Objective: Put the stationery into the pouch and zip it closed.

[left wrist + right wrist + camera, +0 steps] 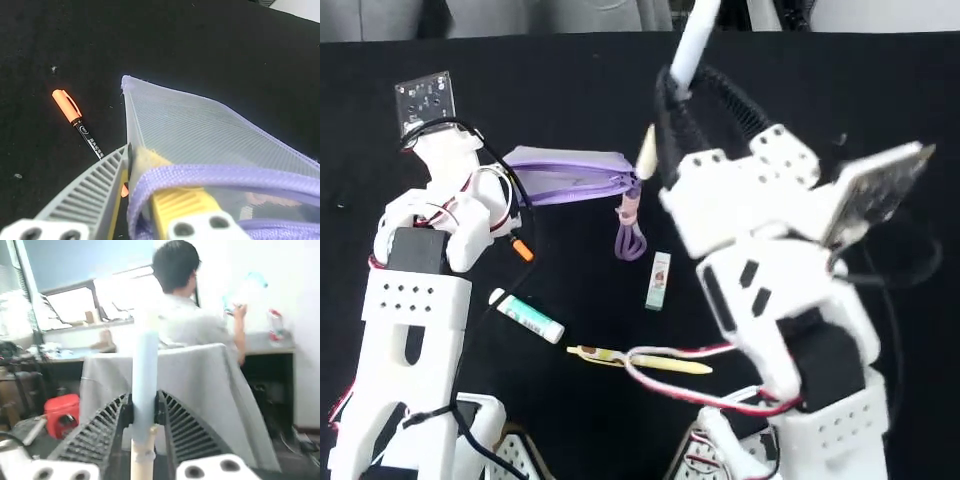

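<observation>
**A:** What is sitting on the black worktop [880,80]?

**B:** The purple pouch [570,175] is lying toward the far edge, with its wrist loop [630,238] trailing toward the middle. The left end effector [136,155] is pinching the pouch's edge between its fingers.

**A:** And the right end effector [145,400]?

**B:** It is clamping a pale blue pen [145,365] and holding it off the worktop, with the pen's cream tip hanging just beside the pouch's loop end.

**A:** Is any other stationery lying loose?

**B:** Yes. A yellow pen [640,360] and a white-and-green tube [527,316] are lying toward the near edge. An orange-capped marker [67,106] is resting beside the pouch. A small packet [659,280] is sitting near the middle.
</observation>
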`<action>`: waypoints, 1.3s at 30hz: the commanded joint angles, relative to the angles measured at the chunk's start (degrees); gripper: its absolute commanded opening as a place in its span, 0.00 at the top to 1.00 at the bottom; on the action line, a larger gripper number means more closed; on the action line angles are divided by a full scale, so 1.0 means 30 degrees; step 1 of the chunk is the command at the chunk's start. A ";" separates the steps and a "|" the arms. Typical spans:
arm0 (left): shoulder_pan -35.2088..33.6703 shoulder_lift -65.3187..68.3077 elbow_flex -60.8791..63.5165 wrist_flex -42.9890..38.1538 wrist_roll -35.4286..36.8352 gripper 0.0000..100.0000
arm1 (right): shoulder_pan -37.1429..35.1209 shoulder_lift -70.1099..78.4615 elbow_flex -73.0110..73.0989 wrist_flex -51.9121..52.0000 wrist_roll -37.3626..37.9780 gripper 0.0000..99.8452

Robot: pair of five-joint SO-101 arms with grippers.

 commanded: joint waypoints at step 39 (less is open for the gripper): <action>0.0220 -0.0117 -0.0278 -0.0908 0.0029 0.97 | -0.3604 -0.0366 1.4110 -1.8081 0.3575 0.99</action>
